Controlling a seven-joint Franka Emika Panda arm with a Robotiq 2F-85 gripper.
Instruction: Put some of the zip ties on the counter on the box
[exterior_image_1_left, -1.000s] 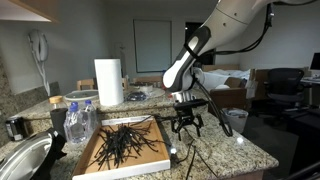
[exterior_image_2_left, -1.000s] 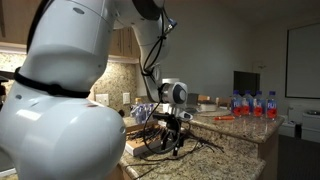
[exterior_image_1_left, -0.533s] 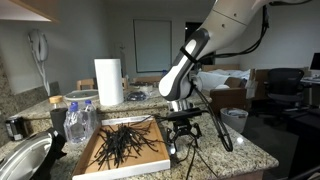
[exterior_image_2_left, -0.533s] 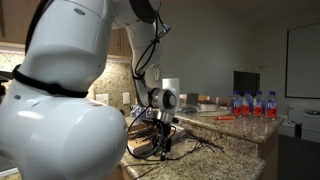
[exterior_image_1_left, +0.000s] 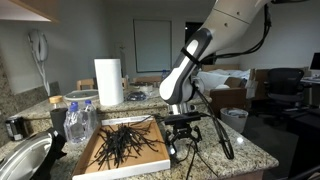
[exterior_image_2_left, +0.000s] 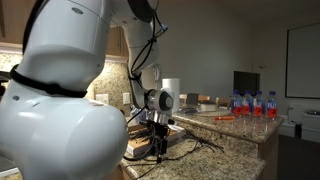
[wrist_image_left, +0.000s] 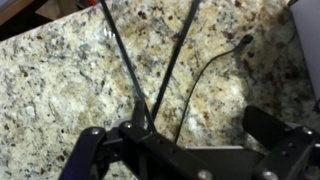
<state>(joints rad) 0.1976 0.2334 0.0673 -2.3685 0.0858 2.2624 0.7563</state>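
Spread wide with nothing between its fingers, the hand (exterior_image_1_left: 182, 128) hangs low over the tabletop (exterior_image_1_left: 238, 150) near the middle of an exterior view, just right of the box (exterior_image_1_left: 155, 153). A tangled heap of zip ties (exterior_image_1_left: 122, 142) already lies in that box, so from where I stand the arm seems to be going for the loose ones left on the stone. Pointing steeply down suits strips that lie so flat. A paper towel roll (exterior_image_1_left: 108, 82) stands behind the box, and a metal pot lid sits at the lower left, both well clear of the work. From the opposite side of the room, the hand (exterior_image_2_left: 158, 138) shows at centre frame, fingers down and close above the granite. A few thin black strips (exterior_image_2_left: 200, 143) trail off to its right, while water bottles (exterior_image_2_left: 250, 103) stand far off at the right edge. Looking down from the wrist view, the hand (wrist_image_left: 175, 125) has its dark fingers (wrist_image_left: 90, 150) parted at the bottom of the frame. Two long strips (wrist_image_left: 125, 60) run from the top edge and meet in a V just between the jaws, with a thinner curled piece (wrist_image_left: 210, 70) to the right. My guess is the crossing point is the aim, since one squeeze there could pinch both.
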